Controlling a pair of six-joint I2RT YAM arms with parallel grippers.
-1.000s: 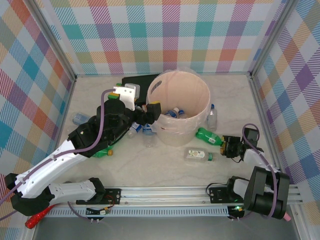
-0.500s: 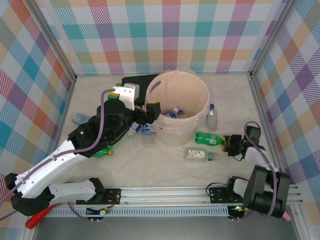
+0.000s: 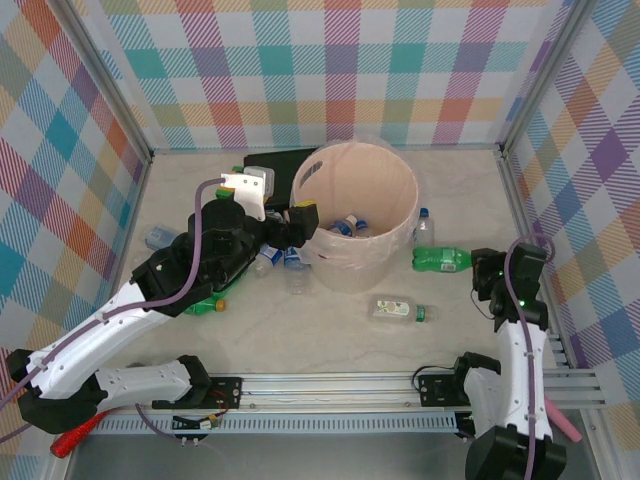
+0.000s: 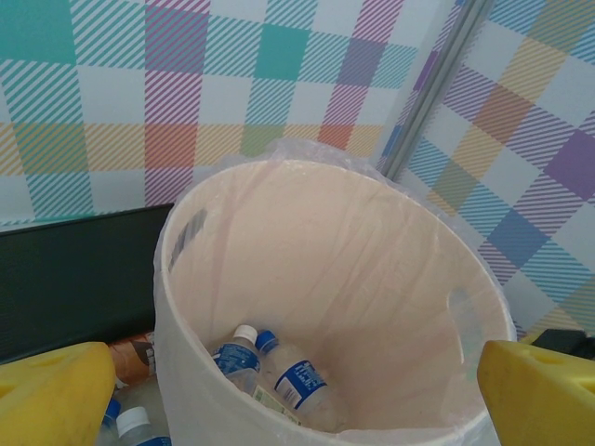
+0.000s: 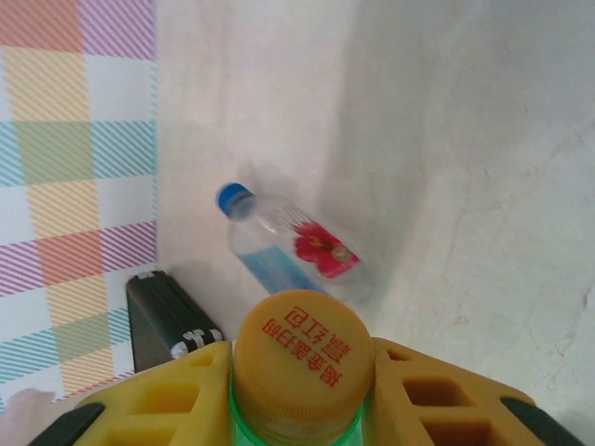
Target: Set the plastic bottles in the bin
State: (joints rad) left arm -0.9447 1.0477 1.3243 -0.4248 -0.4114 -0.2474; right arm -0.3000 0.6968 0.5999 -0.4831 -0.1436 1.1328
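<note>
The bin [image 3: 356, 262] stands mid-table, with two clear blue-labelled plastic bottles [image 4: 299, 379] lying inside it. My left gripper [image 3: 300, 222] hangs open at the bin's left rim, its yellow fingers [image 4: 51, 395] wide apart and holding nothing. My right gripper [image 3: 480, 266] is shut on a green bottle [image 3: 440, 260] with an orange-yellow cap [image 5: 302, 356], lifted right of the bin. A clear bottle with a red flower label [image 5: 296, 247] lies beyond it. More bottles lie on the table: a green-labelled one [image 3: 398, 309] in front of the bin, and several [image 3: 280, 260] left of it.
A black rectangular box [image 3: 272, 166] lies behind the bin on the left. A green bottle [image 3: 207, 305] sits under my left arm, and a clear one [image 3: 160, 238] lies near the left wall. Checked walls close three sides; a metal rail [image 3: 330, 385] runs along the near edge.
My right gripper has shut on the green bottle and lifted it off the table, up and to the right. The left arm has barely moved.
</note>
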